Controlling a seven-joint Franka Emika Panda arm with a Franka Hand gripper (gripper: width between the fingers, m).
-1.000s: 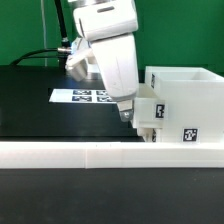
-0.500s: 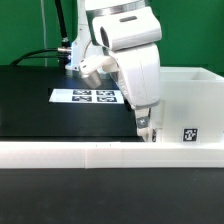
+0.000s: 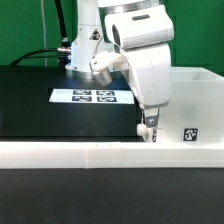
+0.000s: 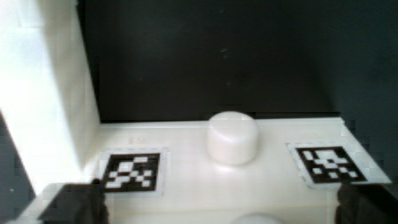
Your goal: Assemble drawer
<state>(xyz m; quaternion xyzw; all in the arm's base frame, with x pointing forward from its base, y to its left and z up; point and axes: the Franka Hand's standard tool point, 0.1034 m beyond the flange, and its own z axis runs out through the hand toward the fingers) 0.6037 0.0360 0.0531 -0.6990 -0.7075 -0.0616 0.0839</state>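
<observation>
The drawer's large white housing (image 3: 196,98) stands at the exterior view's right, with a square tag (image 3: 187,134) on its front. My gripper (image 3: 148,128) hangs in front of its near left corner and a knob and a tag show just under it. In the wrist view a small white tray face (image 4: 228,178) lies just below the gripper (image 4: 222,207), with a rounded knob (image 4: 230,136) between two tags (image 4: 128,170) (image 4: 326,165). The dark fingertips (image 4: 71,205) stand wide apart on either side of that face, open and touching nothing that I can see.
The marker board (image 3: 92,97) lies flat on the black table behind the arm. A long low white rail (image 3: 70,153) runs along the table's front edge. In the wrist view a white wall (image 4: 36,100) runs beside the tray, and black table (image 4: 214,60) lies beyond it.
The arm has swung toward the exterior view's right, and the gripper has pushed in the small white part by the housing's left corner. The jaws stay open.
</observation>
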